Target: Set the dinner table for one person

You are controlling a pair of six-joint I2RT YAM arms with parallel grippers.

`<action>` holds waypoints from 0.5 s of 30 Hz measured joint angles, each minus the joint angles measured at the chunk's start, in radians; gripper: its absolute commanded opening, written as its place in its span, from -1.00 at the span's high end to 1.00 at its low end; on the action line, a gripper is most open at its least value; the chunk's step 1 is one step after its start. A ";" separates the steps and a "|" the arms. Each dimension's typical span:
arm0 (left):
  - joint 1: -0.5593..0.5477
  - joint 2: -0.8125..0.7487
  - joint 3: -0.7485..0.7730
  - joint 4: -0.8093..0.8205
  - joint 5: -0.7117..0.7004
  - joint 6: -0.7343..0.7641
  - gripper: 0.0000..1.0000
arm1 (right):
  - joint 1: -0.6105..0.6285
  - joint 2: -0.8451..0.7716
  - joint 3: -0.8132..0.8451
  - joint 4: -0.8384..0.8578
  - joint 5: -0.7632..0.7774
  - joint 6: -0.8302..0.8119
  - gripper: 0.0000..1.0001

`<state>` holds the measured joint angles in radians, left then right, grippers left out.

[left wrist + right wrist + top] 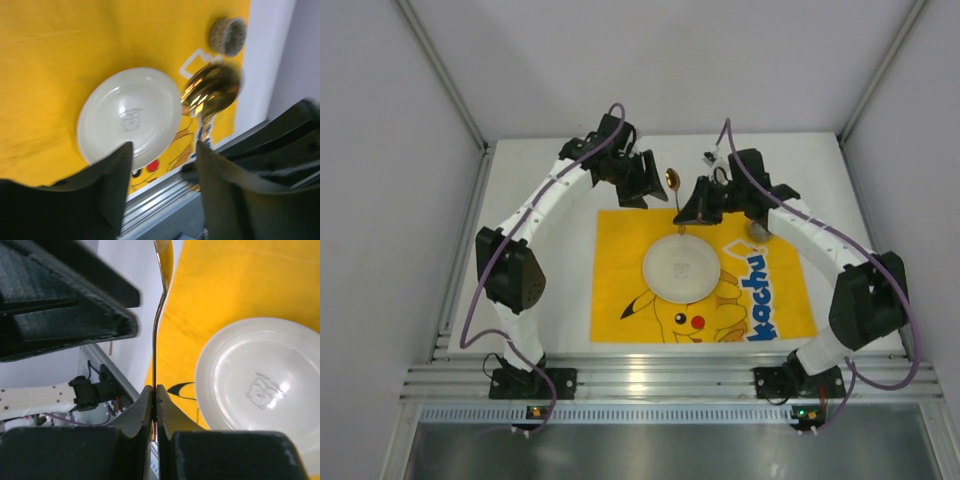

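Nearest to us, an aluminium rail (pixel 650 380) runs along the front edge of the dinner table (pixel 568 310), and both arm bases are bolted to it. The white tabletop spreads away from the rail to the enclosure walls. A yellow cartoon-printed mat (pixel 620 260) lies flat on its middle.

On the mat we see a round white plate (pixel 681 267), right way up, with a faint printed mark at its centre. It rests slightly toward the mat's far side, and nothing lies on it.

Just beyond the plate's far rim we find the right gripper (pixel 684 220). In its wrist view the two fingers (pixel 142 410) are pressed tight together on the thin handle of a gold spoon (pixel 156 340). The handle rises from them, and its bowl points away over the mat's far edge.

To the right, half hidden by the right arm, a small speckled cup (pixel 758 230) stands at the mat's edge.

Farther left, the left gripper (pixel 650 190) hangs close beside the spoon's shiny bowl. In its own view the jaws stand wide apart with nothing between them. There we see the plate and the blurred spoon bowl beyond its fingertips (pixel 120 160), and we cannot tell whether either finger touches the spoon.
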<state>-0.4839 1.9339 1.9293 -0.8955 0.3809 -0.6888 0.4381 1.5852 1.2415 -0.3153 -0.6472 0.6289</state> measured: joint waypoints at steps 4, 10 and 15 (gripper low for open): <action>0.018 -0.116 -0.139 -0.048 -0.101 0.063 -0.54 | -0.101 -0.088 -0.027 -0.161 0.057 -0.084 1.00; 0.237 -0.379 -0.507 -0.073 -0.174 0.132 -0.55 | -0.254 -0.245 -0.173 -0.385 0.154 -0.211 1.00; 0.465 -0.453 -0.692 -0.095 -0.267 0.192 -0.50 | -0.257 -0.225 -0.303 -0.466 0.156 -0.264 1.00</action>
<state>-0.0185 1.4811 1.2373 -0.9901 0.1139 -0.4973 0.1810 1.3605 0.9382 -0.7815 -0.4911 0.3645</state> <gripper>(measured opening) 0.764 0.014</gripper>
